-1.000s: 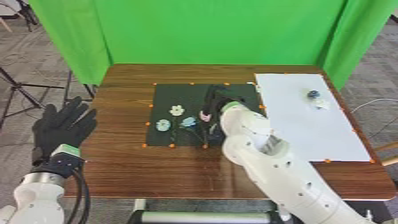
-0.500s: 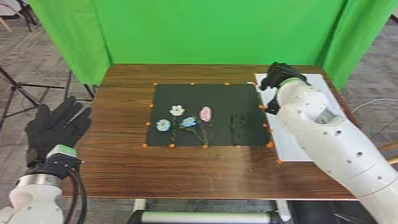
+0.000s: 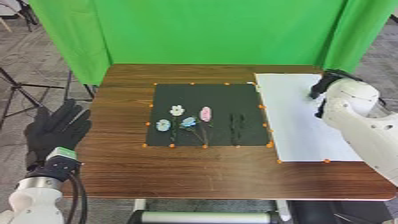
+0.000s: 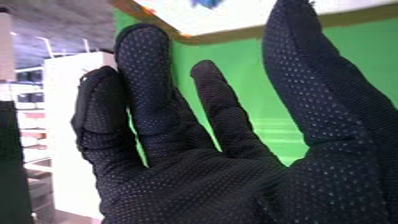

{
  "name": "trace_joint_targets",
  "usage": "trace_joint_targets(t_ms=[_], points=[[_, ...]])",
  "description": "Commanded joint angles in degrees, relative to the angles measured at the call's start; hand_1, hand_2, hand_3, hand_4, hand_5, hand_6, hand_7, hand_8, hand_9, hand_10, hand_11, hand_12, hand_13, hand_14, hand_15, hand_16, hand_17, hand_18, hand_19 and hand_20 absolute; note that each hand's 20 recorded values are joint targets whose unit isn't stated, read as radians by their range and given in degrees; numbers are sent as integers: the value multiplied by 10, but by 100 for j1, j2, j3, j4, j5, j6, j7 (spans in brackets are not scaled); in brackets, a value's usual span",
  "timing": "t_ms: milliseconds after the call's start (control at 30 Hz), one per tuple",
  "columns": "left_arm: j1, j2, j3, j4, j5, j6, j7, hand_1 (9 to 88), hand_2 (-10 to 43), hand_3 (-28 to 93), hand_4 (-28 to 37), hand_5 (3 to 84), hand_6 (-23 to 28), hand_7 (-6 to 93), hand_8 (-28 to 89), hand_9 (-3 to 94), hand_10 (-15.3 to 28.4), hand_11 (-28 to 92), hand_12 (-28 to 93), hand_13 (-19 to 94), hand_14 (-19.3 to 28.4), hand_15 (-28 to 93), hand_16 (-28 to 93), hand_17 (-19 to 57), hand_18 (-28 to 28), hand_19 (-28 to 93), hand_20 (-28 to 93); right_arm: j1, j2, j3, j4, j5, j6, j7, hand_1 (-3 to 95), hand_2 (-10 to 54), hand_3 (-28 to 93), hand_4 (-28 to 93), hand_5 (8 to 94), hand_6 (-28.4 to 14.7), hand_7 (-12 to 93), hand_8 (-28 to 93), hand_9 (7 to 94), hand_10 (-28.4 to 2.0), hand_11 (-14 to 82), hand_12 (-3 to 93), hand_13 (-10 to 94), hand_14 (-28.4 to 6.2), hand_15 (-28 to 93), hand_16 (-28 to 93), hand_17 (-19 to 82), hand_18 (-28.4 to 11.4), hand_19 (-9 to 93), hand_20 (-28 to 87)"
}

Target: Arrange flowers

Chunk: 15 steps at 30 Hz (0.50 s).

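Hovering or resting at the one o'clock part of the white sheet [image 3: 306, 142], the right hand [image 3: 330, 89] has its back and wrist partly covering it in the head view; I can't tell whether it touches the paper. In the right wrist view, the right hand [image 4: 209, 187] is open, fingers loosely spread with gaps between them, thumb standing well apart, pinching nothing. Beyond the fingertips, on white, there's a bit of blue [image 4: 209, 3], probably a flower head, though it's cut off at the edge.

The black mat [image 3: 191, 92] lies at nine o'clock from the white sheet. Measured from the mat's middle, the white flower [image 3: 177, 110] sits between nine and ten o'clock, the pale blue flower [image 3: 163, 125] between eight and nine, and the blue flower [image 3: 188, 121] nearer in at eight. The pink flower [image 3: 205, 114] is right about the middle, its stem running toward six. Two dark stems [image 3: 238, 127] lie side by side at four o'clock.

The left hand [image 3: 46, 135] is off the table's nine o'clock edge, fingers straight and splayed toward twelve. Orange dots [image 3: 145, 145] line the mat's edges on the brown table [image 3: 115, 105], and a green backdrop [image 3: 213, 30] hangs at twelve.
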Motion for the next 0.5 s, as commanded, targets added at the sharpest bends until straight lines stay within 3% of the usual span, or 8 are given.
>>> trace_joint_targets(t_ms=[33, 167, 300, 400, 500], points=[[112, -26, 25, -34, -58, 95, 61, 279, 98, 714, -283, 396, 71, 193, -103, 330, 147, 250, 105, 233, 153, 409, -84, -58, 138, 286, 84, -66, -73, 106, 14, 96, -406, 271, 398, -95, 777, -281, 372, -121, 121, -91, 365, -240, 95, 115, 587, -149, 681, 219, 368, -251, 903, 279], [154, -30, 23, -58, -67, 91, 79, 279, 98, 715, -283, 396, 71, 194, -103, 330, 147, 250, 104, 233, 153, 410, -85, -57, 138, 286, 84, -152, -65, 163, -73, 148, -716, 273, 387, -95, 751, -282, 448, -140, 94, -86, 441, -254, 94, 110, 623, -135, 656, 215, 379, -253, 911, 286], [126, -98, -27, -18, 3, -105, -97, 273, 101, 710, -283, 393, 71, 193, -104, 326, 146, 248, 103, 231, 152, 408, -86, -56, 137, 284, 82, -243, -94, 88, 58, 74, -534, 117, 371, -95, 707, -283, 500, -150, 81, -83, 486, -256, 91, 108, 649, -122, 623, 217, 384, -255, 911, 295], [126, -78, 2, -43, -38, -32, -61, 266, 105, 707, -283, 389, 71, 190, -102, 322, 145, 244, 103, 228, 153, 402, -85, -57, 138, 283, 82, -299, -123, 53, 112, -55, -747, 125, 397, -95, 702, -282, 529, -124, 109, -84, 514, -239, 101, 114, 659, -114, 606, 220, 383, -253, 908, 300], [117, -34, 46, -85, -169, 193, 67, 267, 103, 710, -283, 390, 72, 189, -101, 323, 145, 244, 105, 228, 154, 401, -83, -58, 138, 283, 82, -356, -135, 27, 161, -51, -725, 115, 440, -95, 721, -282, 538, -96, 147, -95, 564, -212, 118, 128, 670, -104, 593, 228, 383, -249, 904, 307]])
